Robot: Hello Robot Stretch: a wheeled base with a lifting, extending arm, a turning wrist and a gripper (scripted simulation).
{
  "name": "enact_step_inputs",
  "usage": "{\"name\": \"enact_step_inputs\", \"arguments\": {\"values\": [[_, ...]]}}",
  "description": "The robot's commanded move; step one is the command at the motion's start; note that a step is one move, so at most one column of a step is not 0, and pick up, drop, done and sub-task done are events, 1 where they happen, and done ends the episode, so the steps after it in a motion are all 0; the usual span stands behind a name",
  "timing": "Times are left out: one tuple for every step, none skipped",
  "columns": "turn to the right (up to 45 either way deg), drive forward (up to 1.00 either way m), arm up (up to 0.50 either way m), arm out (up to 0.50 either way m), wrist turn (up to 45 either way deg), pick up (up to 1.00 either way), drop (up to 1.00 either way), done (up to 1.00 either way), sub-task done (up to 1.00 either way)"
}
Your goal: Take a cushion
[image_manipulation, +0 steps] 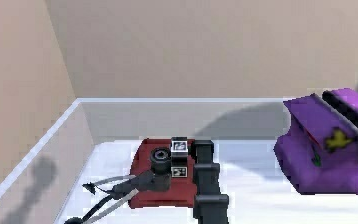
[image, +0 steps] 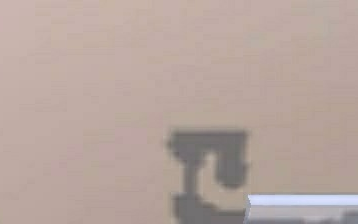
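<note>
Gripper [image_manipulation: 87, 200] sat low, left of middle in the arm side view, with thin fingers [image_manipulation: 112, 185] reaching left off the dark arm [image_manipulation: 212, 195]. Couldn't tell whether it held anything, because a red cushion [image_manipulation: 147, 198] lay flat on the surface right at and behind the gripper's body. The fingertips ran past the cushion's left edge over white surface. Above it or touching it, couldn't tell.

Count: one red cushion, one purple lumpy thing [image_manipulation: 322, 140] with a yellow mark, well apart at the view's right. Both rested on one white surface [image_manipulation: 257, 168] with a raised white rim [image_manipulation: 187, 101] along its far and left sides.

Forward view: a plain beige wall [image: 137, 60], with a white edge [image: 312, 205] at the bottom right corner.
</note>
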Motion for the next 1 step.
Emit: {"name": "enact_step_inputs", "arguments": {"values": [[0.0, 0.0, 0.0, 0.0, 45.0, 0.0, 0.0, 0.0, 0.0]]}}
